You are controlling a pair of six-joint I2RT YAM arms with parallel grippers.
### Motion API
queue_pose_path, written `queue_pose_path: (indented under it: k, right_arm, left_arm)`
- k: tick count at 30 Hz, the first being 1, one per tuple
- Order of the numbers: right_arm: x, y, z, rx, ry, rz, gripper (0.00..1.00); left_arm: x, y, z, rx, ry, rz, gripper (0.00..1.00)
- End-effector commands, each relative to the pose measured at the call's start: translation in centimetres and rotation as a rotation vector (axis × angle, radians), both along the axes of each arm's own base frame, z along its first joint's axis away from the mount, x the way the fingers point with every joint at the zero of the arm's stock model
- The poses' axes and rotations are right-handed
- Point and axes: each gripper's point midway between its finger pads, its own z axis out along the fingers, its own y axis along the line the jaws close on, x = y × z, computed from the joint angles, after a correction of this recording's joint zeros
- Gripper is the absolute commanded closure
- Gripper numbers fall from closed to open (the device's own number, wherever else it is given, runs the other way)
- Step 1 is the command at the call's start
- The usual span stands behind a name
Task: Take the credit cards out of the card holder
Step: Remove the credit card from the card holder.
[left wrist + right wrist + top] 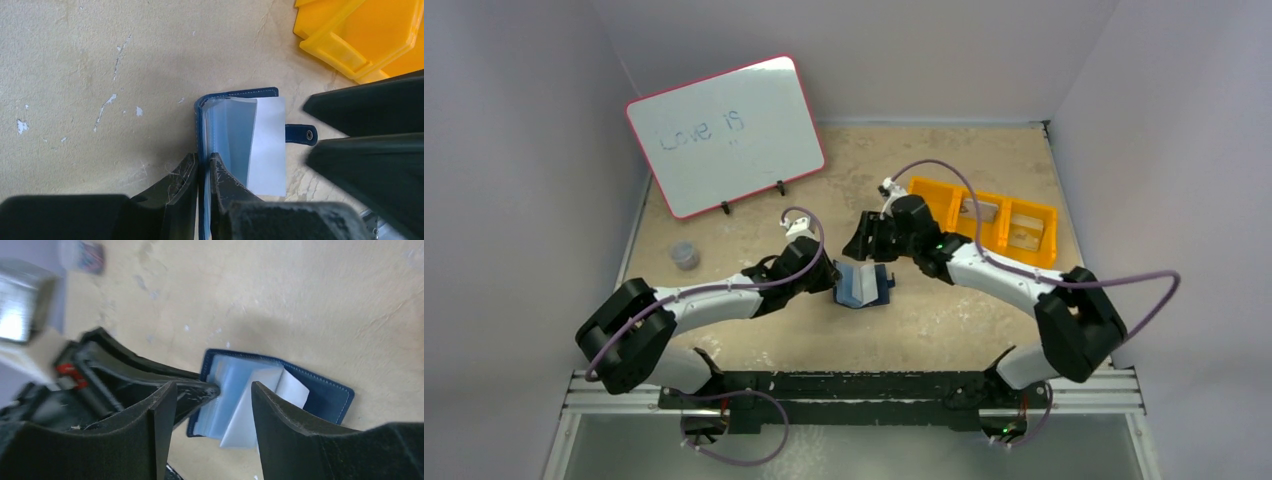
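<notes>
The navy card holder (864,285) lies open on the table with its pale inner pockets fanned up. My left gripper (204,165) is shut on the holder's left cover near the spine. A whitish card (270,145) sticks out of the pockets toward the snap tab (300,134). My right gripper (214,385) is open just above the holder (325,395), with the jaws on either side of the fanned pockets and the card (250,425), not touching it. In the top view the right gripper (869,245) hovers at the holder's far edge.
An orange three-compartment tray (939,195) stands to the right of the holder, with two pale cards in its compartments (986,212). A whiteboard (724,135) leans at the back left. A small grey jar (685,255) stands at the left.
</notes>
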Motion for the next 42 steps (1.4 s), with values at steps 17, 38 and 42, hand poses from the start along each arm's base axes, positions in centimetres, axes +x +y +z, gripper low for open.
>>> queue_pose_path:
  k: [17,38,42]
  right_arm:
    - [-1.9,1.1,-9.4,-0.204,0.156,0.071,0.46]
    - [-2.4,-0.4,-10.1,-0.183,0.207,-0.034,0.80]
    - [-2.3,-0.3,-9.1,-0.163,0.184,-0.036,0.76]
  left_arm:
    - [0.3,-0.3,2.1,0.010,-0.037,-0.026,1.00]
    - [-1.1,0.5,2.6,0.028,-0.024,-0.069,0.85]
    - [-1.0,0.7,2.4,0.036,-0.027,-0.066,1.00]
